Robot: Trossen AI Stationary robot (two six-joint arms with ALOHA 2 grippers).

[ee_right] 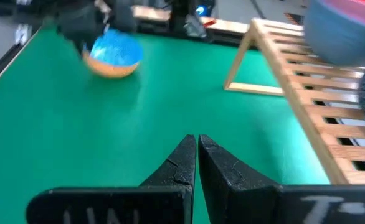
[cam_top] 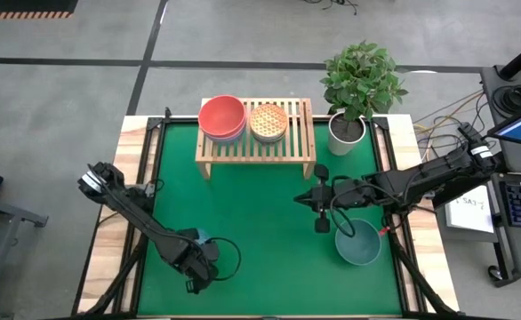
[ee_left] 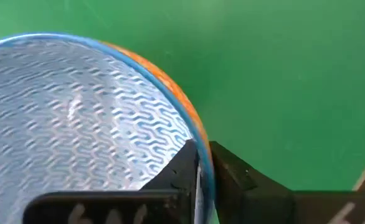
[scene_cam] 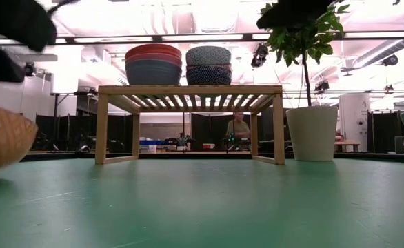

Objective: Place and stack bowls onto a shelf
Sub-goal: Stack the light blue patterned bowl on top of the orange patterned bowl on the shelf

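Left wrist view shows an orange bowl (ee_left: pixel 76 130) with a pale blue wavy-patterned inside, its rim pinched between the closed jaws of the left gripper (ee_left: pixel 200 171), one finger inside, one outside. Green mat (ee_left: pixel 282 74) lies beyond the jaws. Farther off, the right gripper (cam_top: pixel 318 197), jaws pressed together on nothing, hangs between the shelf (cam_top: pixel 256 142) and a teal bowl (cam_top: pixel 358 243).
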